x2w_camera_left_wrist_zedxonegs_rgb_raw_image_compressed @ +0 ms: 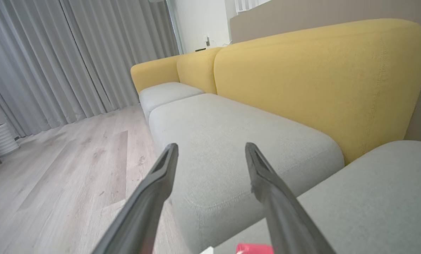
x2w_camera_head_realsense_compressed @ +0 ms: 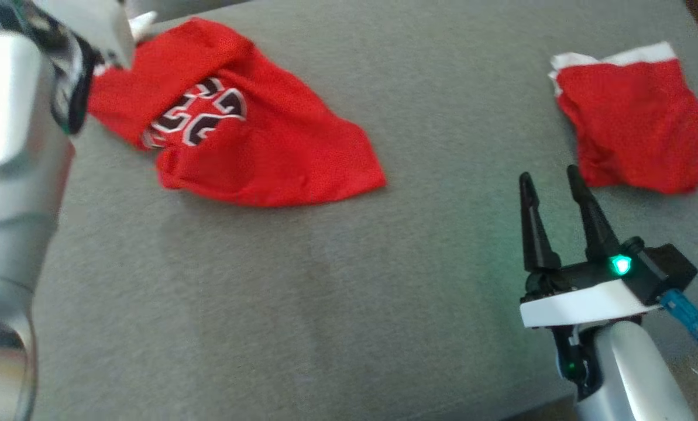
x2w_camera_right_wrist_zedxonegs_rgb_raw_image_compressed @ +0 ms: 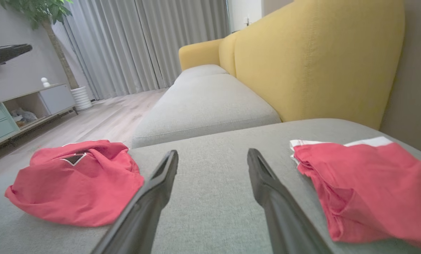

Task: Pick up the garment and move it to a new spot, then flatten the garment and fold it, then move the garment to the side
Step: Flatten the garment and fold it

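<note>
I look down on the wide grey seat cushion of a sofa; its yellow backrest rises along one side, with grey curtains and a pale wood floor beyond. My left forearm, silver and blurred, runs up the left edge of the head view to the top corner. The red jersey, with a black-and-white number on it, lies crumpled on the left part of the cushion, its upper left edge right at the end of that arm. A second red cloth with a white band along its top lies well apart from it on the right part of the cushion. My right gripper hovers low over bare cushion just beside that cloth's lower left corner, its two dark fingers spread with nothing between them. My left gripper is spread wide too and pinches nothing; its fingers point out over the next seat of the sofa, and a sliver of red shows between their roots at the bottom of the left wrist view, though I cannot tell whether it touches them. A small green light glows on my right wrist
</note>
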Tool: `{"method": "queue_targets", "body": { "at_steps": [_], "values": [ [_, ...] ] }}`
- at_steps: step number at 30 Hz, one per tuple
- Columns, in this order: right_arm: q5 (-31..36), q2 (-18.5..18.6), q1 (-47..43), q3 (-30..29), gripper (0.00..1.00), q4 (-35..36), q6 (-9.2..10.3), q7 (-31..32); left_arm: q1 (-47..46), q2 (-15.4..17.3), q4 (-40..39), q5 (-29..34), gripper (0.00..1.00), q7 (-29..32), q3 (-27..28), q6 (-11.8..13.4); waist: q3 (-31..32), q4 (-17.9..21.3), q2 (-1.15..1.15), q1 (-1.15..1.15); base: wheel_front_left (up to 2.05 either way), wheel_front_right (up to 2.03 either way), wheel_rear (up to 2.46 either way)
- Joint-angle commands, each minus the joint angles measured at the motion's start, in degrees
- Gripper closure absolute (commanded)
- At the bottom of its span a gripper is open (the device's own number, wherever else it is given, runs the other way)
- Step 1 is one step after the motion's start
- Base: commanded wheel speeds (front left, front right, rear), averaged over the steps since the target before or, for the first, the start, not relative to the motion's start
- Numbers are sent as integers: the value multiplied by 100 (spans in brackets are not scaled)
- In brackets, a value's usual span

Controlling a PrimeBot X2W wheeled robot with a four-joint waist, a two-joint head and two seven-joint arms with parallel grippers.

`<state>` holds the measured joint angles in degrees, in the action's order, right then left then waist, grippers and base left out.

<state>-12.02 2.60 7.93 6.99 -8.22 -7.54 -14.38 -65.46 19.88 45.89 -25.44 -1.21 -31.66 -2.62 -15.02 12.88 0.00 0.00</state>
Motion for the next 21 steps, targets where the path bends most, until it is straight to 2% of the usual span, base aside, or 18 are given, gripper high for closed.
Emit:
{"method": "queue_targets", "body": {
  "at_steps": [1, 6, 10, 21],
  "values": [
    [71, 28, 84, 57, 0, 156, 5, -62, 9, 209, -188, -49, 0, -80, 118, -23, 205, -337, 0, 0, 0, 0, 0],
    [232, 28, -25, -222, 0, 106, 5, -62, 816, 201, -509, -226, 0, -359, 137, 32, 494, -806, 0, 0, 0, 0, 0],
    [336, 28, -157, -390, 0, 67, 5, -62, 1648, 141, -922, -402, 0, -548, 160, 199, 721, -1133, 0, 0, 0, 0, 0],
    [446, 28, -523, -575, 0, -2, 5, -62, 3835, -89, -2197, -674, 0, -1032, 142, 939, 1103, -1668, 0, 0, 0, 0, 0]
  ]
}}
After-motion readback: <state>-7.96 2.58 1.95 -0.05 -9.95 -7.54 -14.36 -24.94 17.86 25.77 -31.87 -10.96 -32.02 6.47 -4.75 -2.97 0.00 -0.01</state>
